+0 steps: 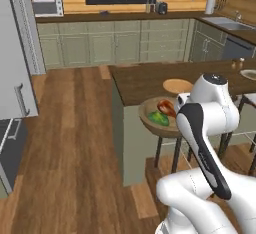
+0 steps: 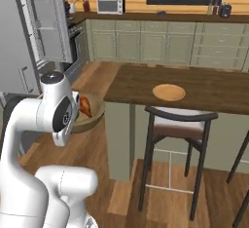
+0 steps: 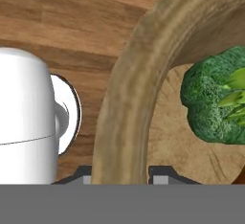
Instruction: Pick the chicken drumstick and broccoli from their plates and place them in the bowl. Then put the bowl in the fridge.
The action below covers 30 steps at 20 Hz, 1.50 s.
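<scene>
White arm folded, elbow high, hand low beside the dark wooden counter (image 1: 145,80). Two-finger gripper (image 3: 122,177) clamped across the thick rim of the round, deep, tan wooden bowl (image 1: 149,123), held clear of the counter over the plank floor. Inside: lumpy bright green broccoli (image 3: 217,101) at 3 o'clock in hand view; glossy reddish-brown chicken drumstick (image 1: 166,108) beside it. Flat tan wooden plate (image 2: 168,92) on counter, at 1 o'clock from bowl

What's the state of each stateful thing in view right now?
Deep tan wooden bowl: off the counter, rim between the gripper fingers.
Bright green broccoli floret: in the bowl.
Reddish-brown chicken drumstick: in the bowl.
Flat tan wooden plate: empty, on the counter.
Grey-silver fridge: door open.
</scene>
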Motion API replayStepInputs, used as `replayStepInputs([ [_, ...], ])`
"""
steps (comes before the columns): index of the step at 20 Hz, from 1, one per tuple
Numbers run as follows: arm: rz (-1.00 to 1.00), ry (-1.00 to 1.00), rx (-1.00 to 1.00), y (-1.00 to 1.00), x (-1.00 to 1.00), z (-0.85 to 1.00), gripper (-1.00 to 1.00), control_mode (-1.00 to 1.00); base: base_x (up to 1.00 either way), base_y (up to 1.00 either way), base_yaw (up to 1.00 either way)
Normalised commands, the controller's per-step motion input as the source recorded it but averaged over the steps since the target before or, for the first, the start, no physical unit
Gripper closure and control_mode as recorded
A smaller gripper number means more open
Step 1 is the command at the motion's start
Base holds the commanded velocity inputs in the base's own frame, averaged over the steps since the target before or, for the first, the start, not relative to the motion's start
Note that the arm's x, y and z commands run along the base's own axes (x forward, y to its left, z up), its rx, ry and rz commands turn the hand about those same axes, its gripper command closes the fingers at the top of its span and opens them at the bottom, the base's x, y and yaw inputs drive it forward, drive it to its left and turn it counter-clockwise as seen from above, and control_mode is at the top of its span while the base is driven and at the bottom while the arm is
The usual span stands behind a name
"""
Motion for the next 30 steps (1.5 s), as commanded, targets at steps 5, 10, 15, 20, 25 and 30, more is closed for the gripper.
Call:
replayStepInputs([
  [5, 0.00, 0.00, 0.00, 0.00, 0.00, 0.00, 1.00, 1.00, 0.82, 1.00, -0.16],
  [10, 0.00, 0.00, 0.00, 0.00, 0.00, 0.00, 1.00, 1.00, 0.82, 1.00, -0.19],
  [15, 0.00, 0.00, 0.00, 0.00, 0.00, 0.00, 1.00, 1.00, 0.77, 0.70, -0.17],
  [20, 0.00, 0.00, 0.00, 0.00, 0.00, 0.00, 1.00, 1.00, 0.69, 0.05, -0.10],
  [25, 0.00, 0.00, 0.00, 0.00, 0.00, 0.00, 1.00, 1.00, 0.68, -0.26, -0.03],
  [30, 0.00, 0.00, 0.00, 0.00, 0.00, 0.00, 1.00, 1.00, 0.77, -0.39, 0.00],
])
